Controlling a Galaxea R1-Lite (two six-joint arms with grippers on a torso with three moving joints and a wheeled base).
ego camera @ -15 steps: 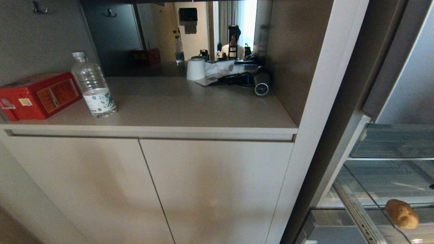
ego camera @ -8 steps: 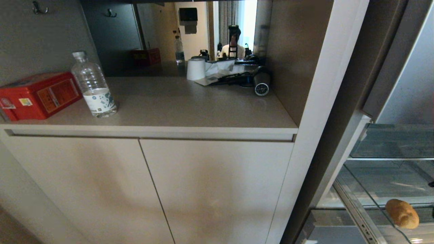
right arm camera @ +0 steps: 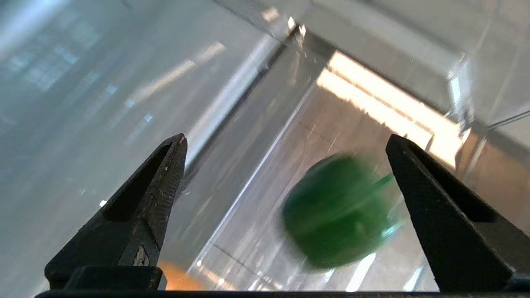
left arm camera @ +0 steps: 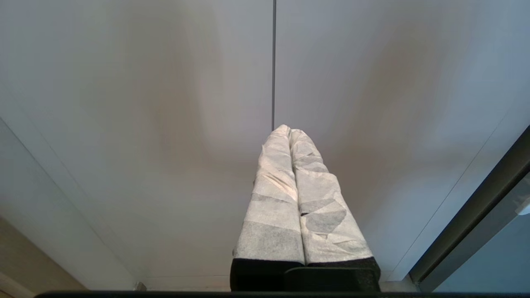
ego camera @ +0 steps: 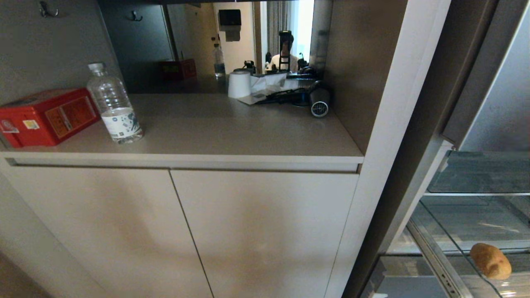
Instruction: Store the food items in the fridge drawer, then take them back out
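Gaping wide with nothing between its 2 black fingers, the right claw (right arm camera: 285,165) hangs over the clear fridge drawer (right arm camera: 232,124). Below it the green pepper (right arm camera: 337,211) lies loose on the drawer floor, smeared as if rolling. Its skin looks glossy and probably slick, the body light, hollow and rounded, so a grip across the widest part seems safest, not the thin stem. The potato (ego camera: 490,260) also sits in the drawer, firm and rough, easier to hold across its short side. Head view cuts off most of the drawer and misses the right arm. The left claw (left arm camera: 289,131) stays pressed together near the cupboard doors (left arm camera: 165,103).
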